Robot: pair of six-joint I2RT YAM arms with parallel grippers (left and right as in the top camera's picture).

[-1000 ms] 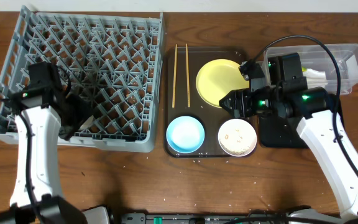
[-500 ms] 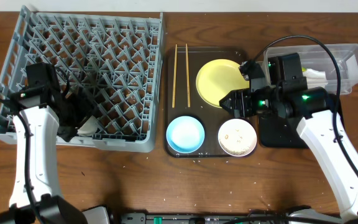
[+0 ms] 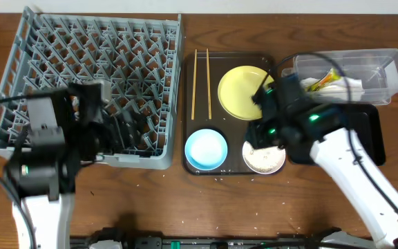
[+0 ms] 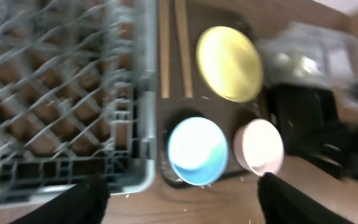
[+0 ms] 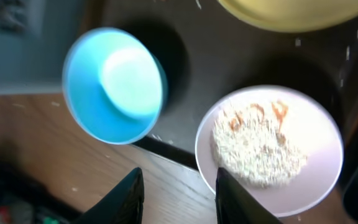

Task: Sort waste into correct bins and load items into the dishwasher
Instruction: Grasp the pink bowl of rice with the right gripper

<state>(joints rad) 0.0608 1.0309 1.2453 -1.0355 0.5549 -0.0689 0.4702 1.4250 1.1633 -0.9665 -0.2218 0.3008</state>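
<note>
Right arm swings off the black tray (image 3: 368, 135) and comes down-left over the dark brown serving tray (image 3: 214, 128); the left arm lifts and drifts toward the centre, now above the lower edge of the grey dish rack (image 3: 81, 55).

Right pincer (image 5: 178, 198) shows its two fingers at the bottom of its wrist view, set at a narrowish gap with nothing between them; empty. Just ahead of it, up and to the right in that view, sits the white bowl (image 5: 269, 149), rice scraps (image 5: 257, 146) heaped in the middle; the light blue bowl (image 5: 114, 84) lies to the upper left, about as far off.

In the overhead view the white bowl sits at the lower right corner of the serving tray, the right arm directly over its upper rim; the black tray is just beside it to the right and the clear tub (image 3: 385, 62) above that.

Left pincer (image 4: 182, 200) is spread wide and empty, hanging over the dish rack, near the rack's lower right corner; both bowls are well ahead of it; so the right arm is plainly the nearer one for that bowl of scraps.
</note>
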